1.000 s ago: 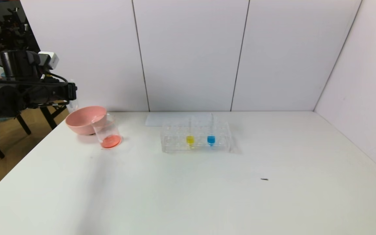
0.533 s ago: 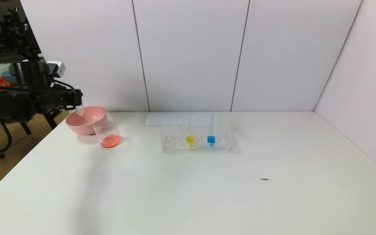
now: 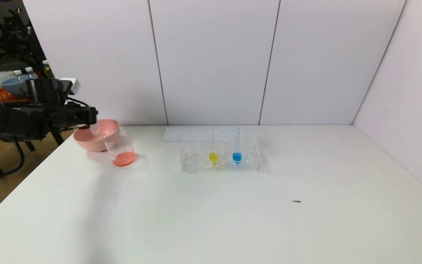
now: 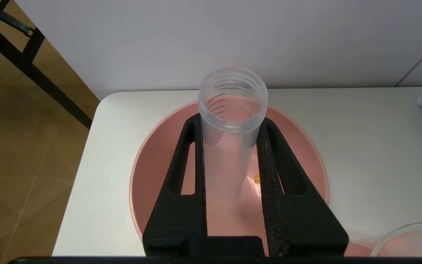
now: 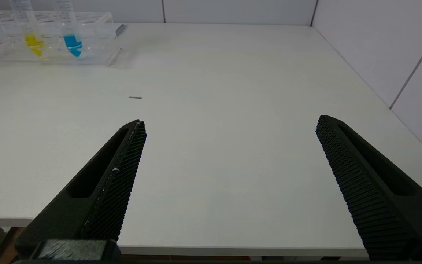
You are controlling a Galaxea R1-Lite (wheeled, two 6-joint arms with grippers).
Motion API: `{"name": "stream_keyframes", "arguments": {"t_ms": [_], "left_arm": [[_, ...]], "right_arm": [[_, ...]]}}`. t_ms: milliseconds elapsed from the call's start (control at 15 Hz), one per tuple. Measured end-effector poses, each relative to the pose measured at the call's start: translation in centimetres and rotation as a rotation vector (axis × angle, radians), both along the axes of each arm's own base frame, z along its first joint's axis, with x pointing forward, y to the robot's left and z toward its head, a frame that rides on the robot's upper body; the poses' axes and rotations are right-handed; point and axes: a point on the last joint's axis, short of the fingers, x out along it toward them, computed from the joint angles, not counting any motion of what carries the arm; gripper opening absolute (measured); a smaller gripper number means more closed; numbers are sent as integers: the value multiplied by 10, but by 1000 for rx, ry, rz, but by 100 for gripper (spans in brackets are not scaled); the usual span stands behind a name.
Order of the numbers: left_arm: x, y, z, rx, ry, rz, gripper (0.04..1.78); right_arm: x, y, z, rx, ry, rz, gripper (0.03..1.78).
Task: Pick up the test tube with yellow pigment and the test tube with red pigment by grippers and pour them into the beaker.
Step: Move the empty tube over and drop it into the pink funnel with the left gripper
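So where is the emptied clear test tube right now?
At the table's far left in the head view, the emptied clear test tube is clamped in the left gripper over the pink bowl, beside the clear beaker with red liquid.

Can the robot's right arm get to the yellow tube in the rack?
Probably yes. The right tool is open and holds nothing, and only bare table lies between it and the yellow tube, which stands upright in the rack beside the blue tube.
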Motion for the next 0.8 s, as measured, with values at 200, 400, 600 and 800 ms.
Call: {"name": "stream_keyframes", "arguments": {"t_ms": [200, 400, 600, 800], "left_arm": [[7, 5, -6, -15, 3, 7, 44], [13, 13, -13, -20, 9, 12, 44], [17, 20, -20, -38, 18, 6, 44], [19, 25, -27, -56, 27, 0, 44]], "right_arm": [[0, 0, 0, 0, 0, 0, 170], [0, 0, 0, 0, 0, 0, 170], [0, 0, 0, 0, 0, 0, 170], [0, 0, 0, 0, 0, 0, 170]]}}
